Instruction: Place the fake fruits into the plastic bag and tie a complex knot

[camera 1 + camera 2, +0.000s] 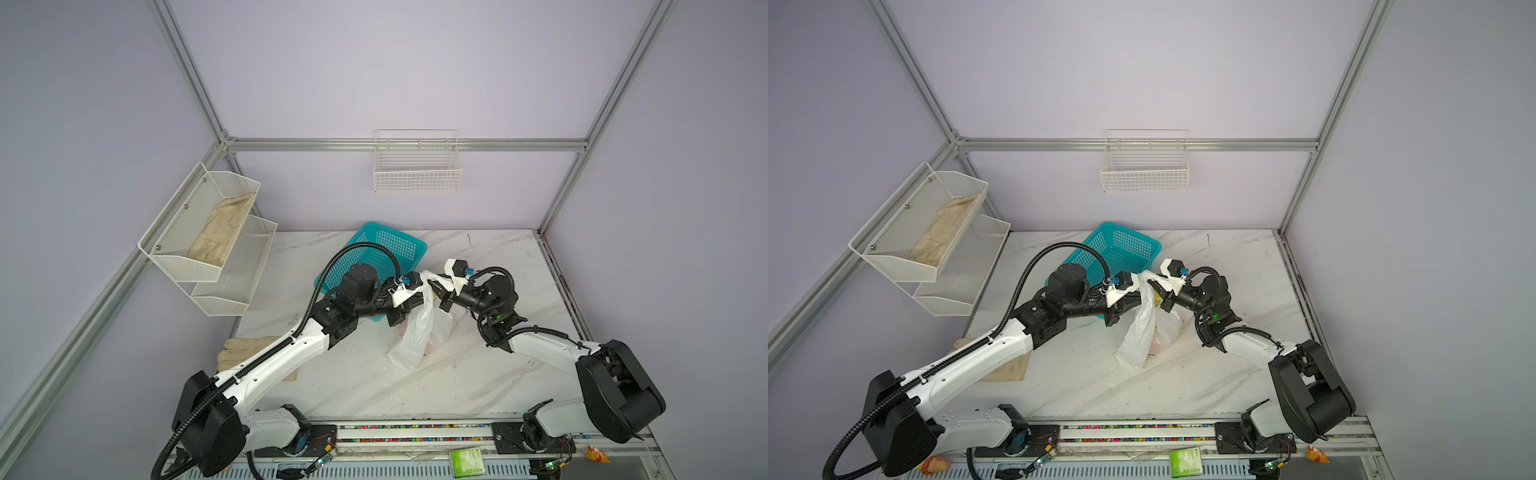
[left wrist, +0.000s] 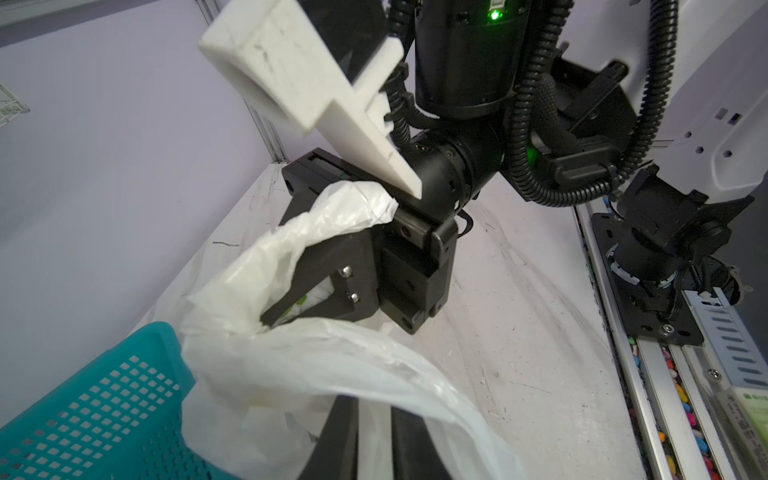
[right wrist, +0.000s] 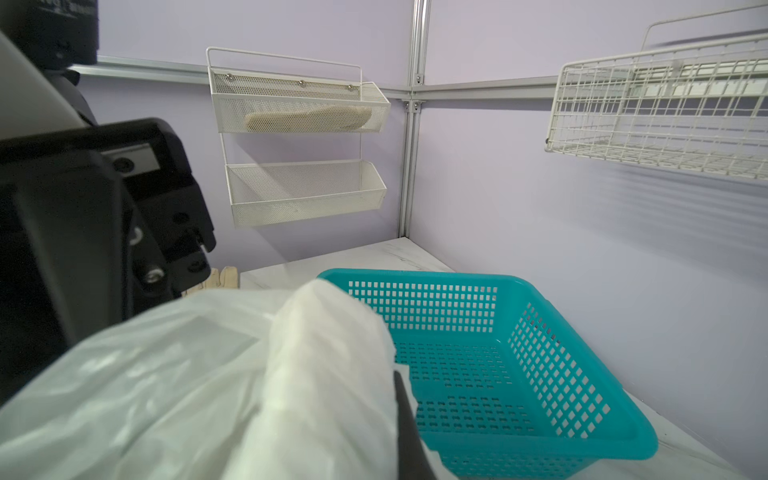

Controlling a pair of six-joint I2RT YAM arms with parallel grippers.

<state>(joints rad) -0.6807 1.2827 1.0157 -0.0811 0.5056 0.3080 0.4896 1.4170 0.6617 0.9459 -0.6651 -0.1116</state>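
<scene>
Both arms reach in over the counter (image 1: 478, 374) and the two end effectors face each other, close together but not touching.

The right end effector (image 1: 436, 291) has its jaws pressed together on a bunched strip of the plastic bag (image 1: 415, 332) near the bag's top. In the left wrist view the film drapes over this end effector's black body and wraps its tip.

The left end effector (image 1: 409, 307) sits just beside the same bunch. In the left wrist view its fingers (image 2: 340, 440) show only as two dark shapes under the film with the tips covered, so I can't tell whether it is spread or pinching.

The bag hangs from between the end effectors. Its body drops below them and its bottom rests on the counter. The film is crumpled and mostly white.

The fake fruits (image 1: 1156, 344) are inside the bag, low down and below both end effectors. They show as pink blurs through the film, too soft to count.

A teal basket (image 1: 386, 245) sits on the counter just behind the left end effector, close to the bag's top. A beige glove (image 1: 245, 349) lies on the counter under the left arm, well to the left of its end effector. A second glove (image 1: 224, 232) lies in the upper tier of the wall rack (image 1: 178, 253), far to the left end effector's outer side. A wire basket (image 1: 417, 166) hangs on the back wall, well beyond both end effectors.
</scene>
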